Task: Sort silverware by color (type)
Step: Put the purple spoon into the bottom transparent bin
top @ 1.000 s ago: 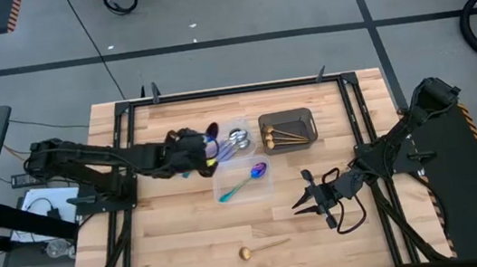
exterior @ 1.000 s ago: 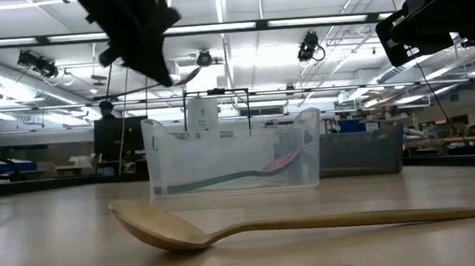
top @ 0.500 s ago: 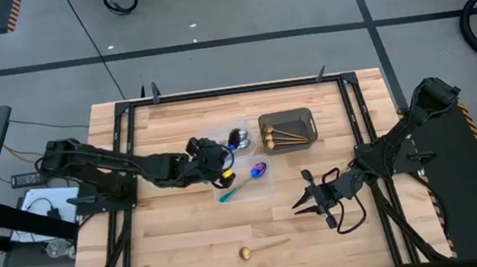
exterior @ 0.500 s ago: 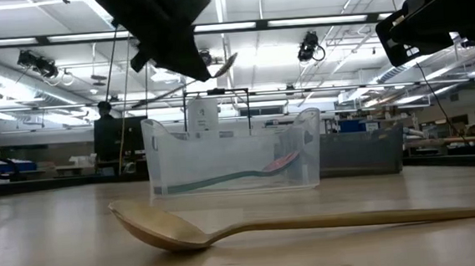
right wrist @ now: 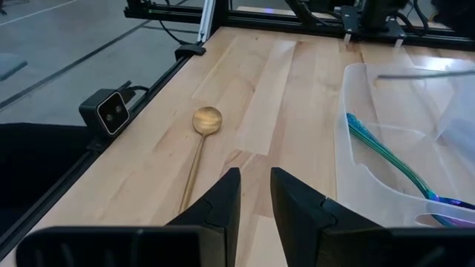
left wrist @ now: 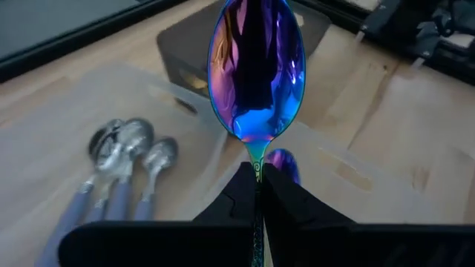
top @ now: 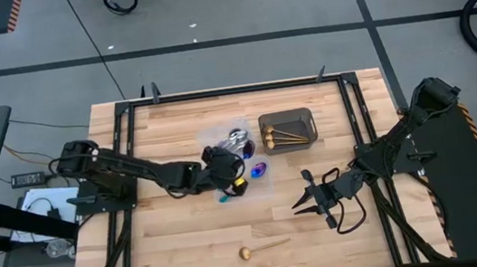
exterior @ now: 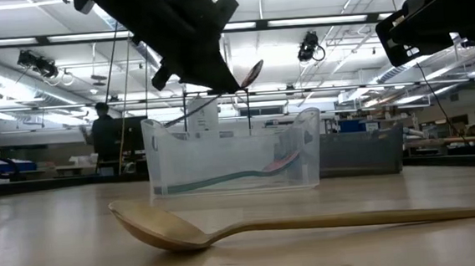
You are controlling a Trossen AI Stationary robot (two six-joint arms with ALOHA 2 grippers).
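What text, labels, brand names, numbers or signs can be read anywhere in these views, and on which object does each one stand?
None: no readable text in any view.
The iridescent purple spoon clamped in the shut left gripper bears no marking.
The clear plastic tub, dark rectangular tub and loose gold spoon show no labels.
The white container behind the clear tub is too blurred to read.

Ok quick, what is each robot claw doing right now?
Left gripper: shut on the shiny iridescent purple-blue metal spoon, above the clear plastic tub.
Right gripper: open, holding nothing, waiting above the wooden table.
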